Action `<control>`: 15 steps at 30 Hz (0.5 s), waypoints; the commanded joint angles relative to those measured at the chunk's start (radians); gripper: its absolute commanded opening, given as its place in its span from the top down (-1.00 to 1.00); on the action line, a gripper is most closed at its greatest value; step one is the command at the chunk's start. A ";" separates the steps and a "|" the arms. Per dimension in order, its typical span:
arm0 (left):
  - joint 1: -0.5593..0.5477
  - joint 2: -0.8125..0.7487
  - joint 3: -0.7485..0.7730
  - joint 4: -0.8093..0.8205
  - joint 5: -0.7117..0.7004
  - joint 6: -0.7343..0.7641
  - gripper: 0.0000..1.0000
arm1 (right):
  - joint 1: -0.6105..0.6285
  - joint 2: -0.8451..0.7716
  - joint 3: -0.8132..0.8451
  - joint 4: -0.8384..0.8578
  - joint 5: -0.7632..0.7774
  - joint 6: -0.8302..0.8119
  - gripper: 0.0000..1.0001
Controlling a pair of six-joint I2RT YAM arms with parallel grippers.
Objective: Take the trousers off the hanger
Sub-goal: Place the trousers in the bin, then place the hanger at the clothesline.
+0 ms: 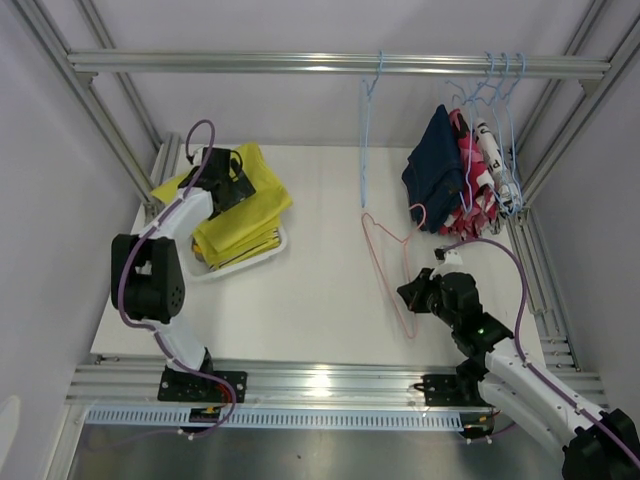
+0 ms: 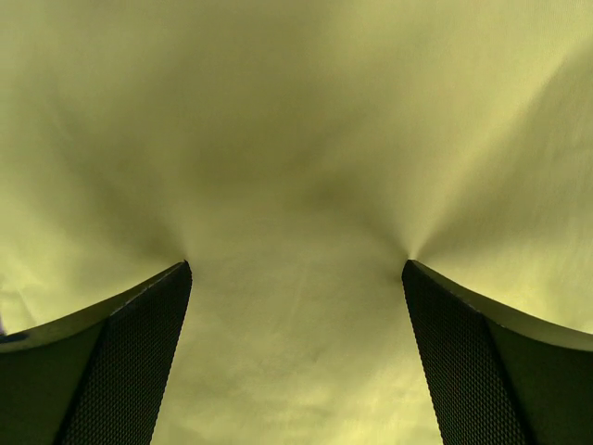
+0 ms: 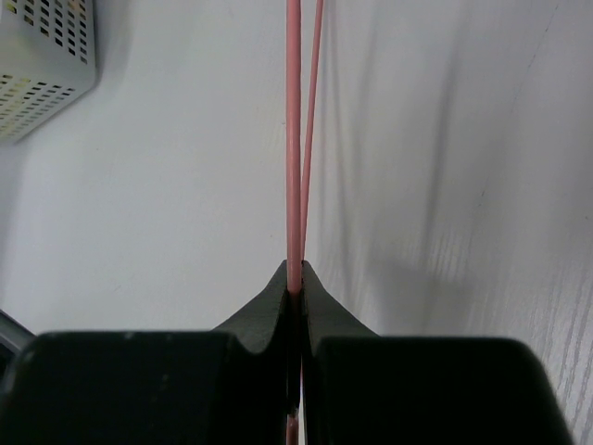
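Now our left gripper [image 2: 296,264] stands released, jaws spread wide and tips dimpling the yellow trousers [image 1: 250,215] piled in the white basket [image 1: 270,250] at upper left. We should lift it straight up so no fold drags out. Our right gripper [image 3: 296,283] is clenched on the bare pink hanger [image 3: 294,139] at centre right, while the navy trousers [image 1: 432,165] and others hang at upper right.
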 commanded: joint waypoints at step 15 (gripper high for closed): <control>-0.267 -0.630 -0.080 -0.005 0.126 0.127 -0.99 | 0.063 -0.158 0.319 -0.312 0.161 -0.057 1.00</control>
